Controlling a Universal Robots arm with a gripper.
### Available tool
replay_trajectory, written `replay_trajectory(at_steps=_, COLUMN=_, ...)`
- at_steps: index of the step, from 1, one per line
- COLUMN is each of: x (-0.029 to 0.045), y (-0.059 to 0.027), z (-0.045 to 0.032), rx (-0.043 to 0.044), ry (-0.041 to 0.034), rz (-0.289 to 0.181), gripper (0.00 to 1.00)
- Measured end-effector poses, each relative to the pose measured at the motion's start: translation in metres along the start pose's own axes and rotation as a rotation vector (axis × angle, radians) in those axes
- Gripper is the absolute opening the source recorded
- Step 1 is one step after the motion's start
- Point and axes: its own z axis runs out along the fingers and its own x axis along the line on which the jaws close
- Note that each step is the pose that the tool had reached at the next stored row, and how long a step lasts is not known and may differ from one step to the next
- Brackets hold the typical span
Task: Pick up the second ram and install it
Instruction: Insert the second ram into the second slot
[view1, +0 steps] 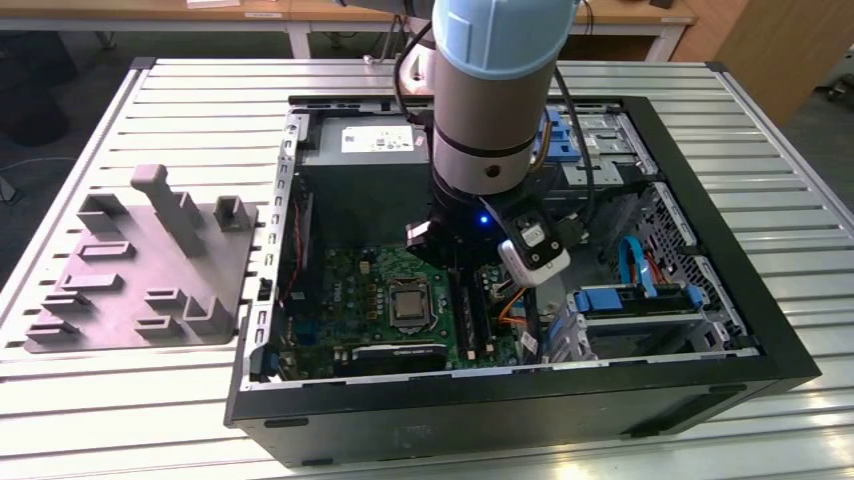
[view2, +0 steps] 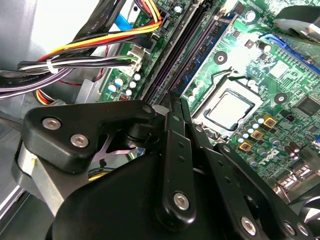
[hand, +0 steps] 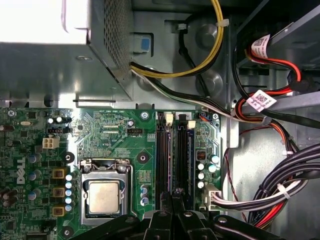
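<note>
Gripper (hand: 173, 194) low inside the computer case (view1: 467, 420), fingers pinched almost together right over the black memory slots (hand: 174, 150). Is the memory stick between them? Can't tell; edge-on, it's lost against the slots. It should be light, stiff and fragile: hold the long edges, off the chips. Tight quarters: cables (hand: 285, 185) just beside, slatted metal table (view1: 160, 90) underneath.
</note>
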Motion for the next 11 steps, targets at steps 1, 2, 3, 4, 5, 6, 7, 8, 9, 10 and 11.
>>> replay_trajectory(at_steps=1, x=0.0, y=0.0, z=0.0001, rx=-0.0002, ry=-0.0001, rz=0.0, gripper=0.11)
replay_trajectory(at_steps=2, x=0.0, y=0.0, z=0.0002, rx=-0.0003, ry=-0.0001, rz=0.0, gripper=0.11)
replay_trajectory(at_steps=3, x=0.0, y=0.0001, z=0.0002, rx=-0.0008, ry=-0.0001, rz=0.0, gripper=0.11)
replay_trajectory(at_steps=4, x=0.0, y=0.0001, z=0.0003, rx=-0.0017, ry=-0.0002, rz=0.0, gripper=0.11)
replay_trajectory(at_steps=5, x=0.0, y=0.0002, z=0.0003, rx=-0.0023, ry=-0.0002, rz=0.0, gripper=0.11)
replay_trajectory(at_steps=6, x=0.0, y=0.0002, z=0.0003, rx=-0.0024, ry=-0.0002, rz=0.0, gripper=0.11)
replay_trajectory(at_steps=7, x=0.0, y=0.0002, z=0.0003, rx=-0.0024, ry=-0.0002, rz=0.0, gripper=0.11)
replay_trajectory(at_steps=8, x=0.0, y=0.0001, z=0.0003, rx=-0.0023, ry=-0.0002, rz=0.0, gripper=0.11)
replay_trajectory(at_steps=9, x=0.0002, y=0.0001, z=0.0007, rx=-0.0024, ry=-0.0002, rz=0.0, gripper=0.11)
replay_trajectory(at_steps=10, x=0.0004, y=0.0001, z=0.0009, rx=-0.0023, ry=-0.0002, rz=0.0, gripper=0.11)
replay_trajectory(at_steps=11, x=0.0004, y=0.0001, z=0.0009, rx=-0.0021, ry=-0.0001, rz=0.0, gripper=0.11)
